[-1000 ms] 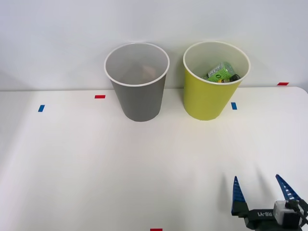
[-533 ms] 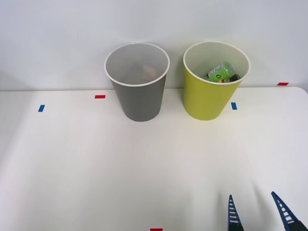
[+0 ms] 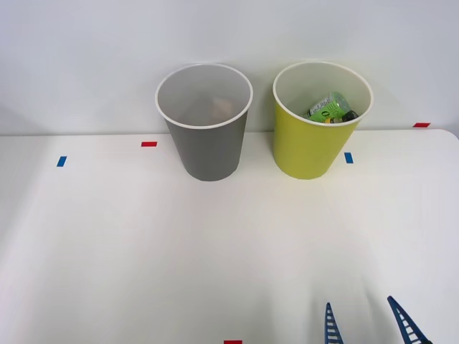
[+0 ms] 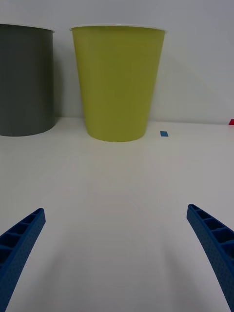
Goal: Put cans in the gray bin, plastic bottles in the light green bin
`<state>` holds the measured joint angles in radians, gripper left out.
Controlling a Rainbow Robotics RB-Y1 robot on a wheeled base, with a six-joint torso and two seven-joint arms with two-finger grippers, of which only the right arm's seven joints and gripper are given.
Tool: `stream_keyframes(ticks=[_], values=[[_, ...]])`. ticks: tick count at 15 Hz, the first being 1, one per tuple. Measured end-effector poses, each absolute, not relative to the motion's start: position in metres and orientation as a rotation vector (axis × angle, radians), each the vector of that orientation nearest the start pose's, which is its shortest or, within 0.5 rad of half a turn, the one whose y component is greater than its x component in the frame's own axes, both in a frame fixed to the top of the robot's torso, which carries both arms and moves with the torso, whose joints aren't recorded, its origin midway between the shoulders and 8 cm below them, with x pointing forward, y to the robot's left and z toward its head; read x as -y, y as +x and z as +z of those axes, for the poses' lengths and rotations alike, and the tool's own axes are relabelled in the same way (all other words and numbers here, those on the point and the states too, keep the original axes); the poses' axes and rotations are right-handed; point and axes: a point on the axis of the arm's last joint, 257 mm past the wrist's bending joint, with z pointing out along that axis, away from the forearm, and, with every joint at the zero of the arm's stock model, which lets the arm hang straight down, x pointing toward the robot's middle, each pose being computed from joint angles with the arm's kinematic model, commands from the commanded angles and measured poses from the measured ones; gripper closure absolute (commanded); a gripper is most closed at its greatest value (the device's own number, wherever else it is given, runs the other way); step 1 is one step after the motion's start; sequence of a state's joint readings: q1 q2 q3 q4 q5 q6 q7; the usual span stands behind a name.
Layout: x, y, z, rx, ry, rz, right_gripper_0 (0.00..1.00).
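Now we see the right gripper (image 3: pixel 366 326) low at the near edge of the table (image 3: pixel 143 251), its blue ribbed fingers (image 4: pixel 19 239) spread wide and carrying nothing. Both bins stand upright at the far side, side by side but not touching: the gray bin (image 3: pixel 206 136) on the left, the light green bin (image 3: pixel 315 140) on the right. Inside the light green bin we can make out the plastic bottles (image 3: pixel 330 107), a green-labelled one lying tilted against the wall with a dark cap beside it. The gray bin holds something pale and brownish near its bottom; we cannot tell what it is.

From the wrist view, the light green bin (image 4: pixel 117 83) sits straight ahead, the gray bin (image 4: pixel 24 80) off to one side, with bare tabletop in between. Nothing loose lies on the table that we can spot, so by our reading the sorting looks about done.

So what could go wrong? Mainly the bins themselves. They are light, tall and narrower at the base, so any forward sweep of the arm at rim height could tip one and spill its load. With those jaws splayed, a finger could also catch a white rim. Staying low and well apart from both bins looks the safe call.
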<state>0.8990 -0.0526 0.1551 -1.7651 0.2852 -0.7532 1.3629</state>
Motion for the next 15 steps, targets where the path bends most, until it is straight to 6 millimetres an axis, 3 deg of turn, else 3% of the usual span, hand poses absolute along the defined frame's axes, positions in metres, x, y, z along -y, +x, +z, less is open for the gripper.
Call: stream_keyframes(ticks=[5, 15], values=[[0.2193, 0.2400, -0.2946, -1.526, -0.075, -0.001, 0.00], [0.2197, 0.2395, -0.2954, -1.529, -0.074, -0.003, 0.00]])
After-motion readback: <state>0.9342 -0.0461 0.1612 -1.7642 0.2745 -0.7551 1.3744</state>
